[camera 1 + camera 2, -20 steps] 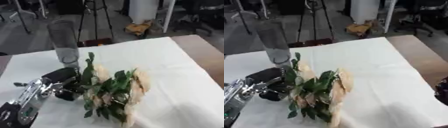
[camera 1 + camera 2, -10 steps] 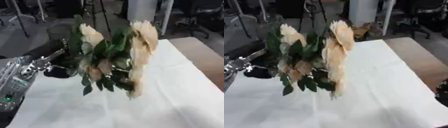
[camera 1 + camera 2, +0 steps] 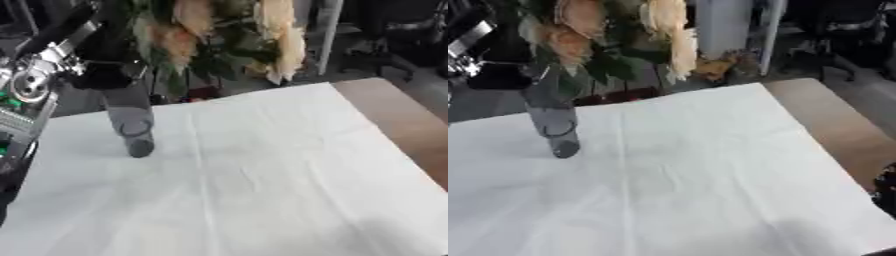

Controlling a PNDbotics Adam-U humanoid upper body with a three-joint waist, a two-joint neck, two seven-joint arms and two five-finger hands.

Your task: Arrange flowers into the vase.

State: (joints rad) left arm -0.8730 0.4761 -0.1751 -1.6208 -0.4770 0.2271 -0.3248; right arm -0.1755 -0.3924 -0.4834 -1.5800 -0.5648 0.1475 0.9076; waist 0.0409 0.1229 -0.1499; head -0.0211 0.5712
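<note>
Flowers (image 3: 219, 35) up in air, bunched in my left hand (image 3: 105, 65), fingers wrapped round stems, in front and to the right of vase (image 3: 129, 120) at table's (image 3: 262, 175) back-left. Trick imo: line stems over mouth, lower straight, don't tip it. Right hand out of shot.

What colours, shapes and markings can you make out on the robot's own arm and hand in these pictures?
The left arm enters from the left edge: black casing with silver metal joints, one a round disc-shaped hub, and a small green patch beside it. A silver strut runs up towards the left hand, which looks black and bulky. At the right eye view's lower right edge, a dark shape is probably the right hand.
</note>
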